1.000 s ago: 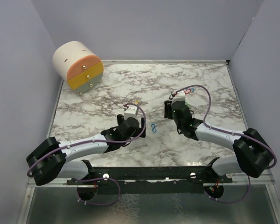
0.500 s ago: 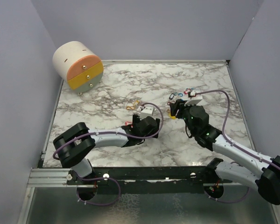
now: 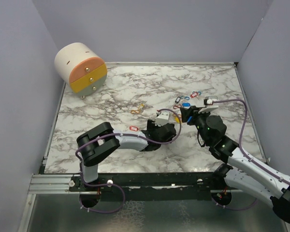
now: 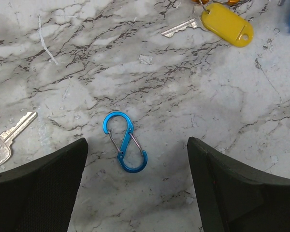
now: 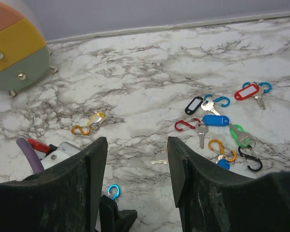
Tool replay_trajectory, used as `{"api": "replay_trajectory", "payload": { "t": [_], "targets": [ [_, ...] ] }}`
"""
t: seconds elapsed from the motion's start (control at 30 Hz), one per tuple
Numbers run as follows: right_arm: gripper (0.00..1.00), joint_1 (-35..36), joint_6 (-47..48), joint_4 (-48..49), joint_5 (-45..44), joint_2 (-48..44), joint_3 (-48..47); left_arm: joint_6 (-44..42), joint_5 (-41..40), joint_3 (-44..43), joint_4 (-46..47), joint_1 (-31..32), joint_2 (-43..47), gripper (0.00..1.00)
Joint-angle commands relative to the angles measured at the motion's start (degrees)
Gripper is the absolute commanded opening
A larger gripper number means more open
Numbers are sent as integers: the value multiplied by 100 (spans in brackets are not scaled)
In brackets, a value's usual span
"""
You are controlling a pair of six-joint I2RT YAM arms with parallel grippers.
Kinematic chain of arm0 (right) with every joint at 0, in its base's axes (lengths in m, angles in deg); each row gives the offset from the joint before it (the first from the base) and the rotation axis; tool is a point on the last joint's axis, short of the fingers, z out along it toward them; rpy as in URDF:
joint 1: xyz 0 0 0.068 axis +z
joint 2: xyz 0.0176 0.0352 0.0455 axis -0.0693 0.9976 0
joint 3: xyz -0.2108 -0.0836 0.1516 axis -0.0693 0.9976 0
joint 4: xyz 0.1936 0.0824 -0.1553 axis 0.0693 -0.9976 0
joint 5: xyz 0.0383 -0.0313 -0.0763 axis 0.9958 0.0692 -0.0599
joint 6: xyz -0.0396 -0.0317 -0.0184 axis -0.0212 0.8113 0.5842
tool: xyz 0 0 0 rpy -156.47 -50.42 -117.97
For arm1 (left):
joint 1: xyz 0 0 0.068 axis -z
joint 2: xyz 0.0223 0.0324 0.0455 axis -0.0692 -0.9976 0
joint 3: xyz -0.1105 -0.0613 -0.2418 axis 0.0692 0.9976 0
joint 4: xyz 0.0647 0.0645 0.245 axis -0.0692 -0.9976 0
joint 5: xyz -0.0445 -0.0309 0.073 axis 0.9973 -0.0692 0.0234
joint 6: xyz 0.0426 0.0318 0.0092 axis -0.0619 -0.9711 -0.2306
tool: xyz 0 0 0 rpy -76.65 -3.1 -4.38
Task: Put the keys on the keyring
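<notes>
- Two grippers, both w/ nothing in them. The left gripper (image 3: 163,129) has its jaws wide apart and hangs right over the blue clip (image 4: 125,148). The right gripper (image 5: 136,162) has its jaws partly apart, no key btw them.
- The blue clip is prob. the keyring. It lies flat on the marble table (image 3: 111,96), about mid-table, btw the left gripper's 2 black fingers (image 4: 38,188).
- Most keys (image 5: 215,120) sit in a bunch just past the right gripper, w/ red, blue, green and black tags + small clips. A yellow-tag key (image 4: 227,24) lies near the blue clip. A red-tag key (image 3: 134,128) lies by the left arm (image 3: 130,141).
- Handling (a guess): clip + keys look tiny, light, hard, and prob. slide on the smooth stone. Best hold: the clip by its thin sides, a key by its fat plastic tag.
- Room: lots of bare table round the clip. The bunch is crowded, so picking just 1 key looks hard. The walls (image 3: 19,72) + round drawer box (image 3: 80,67) are well apart from the work. The 2 grippers are near each other and could bump.
</notes>
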Motion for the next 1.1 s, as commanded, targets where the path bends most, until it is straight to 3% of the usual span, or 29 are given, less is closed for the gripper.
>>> {"api": "replay_trajectory", "payload": {
  "t": [0.0, 0.23, 0.83, 1.07],
  "targets": [
    [53, -13, -27, -88, 81, -160, 72, 135, -421, -217, -250, 76, -182, 84],
    [53, -14, -67, -91, 77, -137, 63, 145, -593, -326, -457, 128, -264, 64],
    [52, -13, -46, -119, 177, -165, 56, 130, -694, -337, -663, 174, -377, 42],
    [52, -15, -23, -179, 185, -235, 60, 77, -656, -274, -639, 173, -320, 14]
  ]
}}
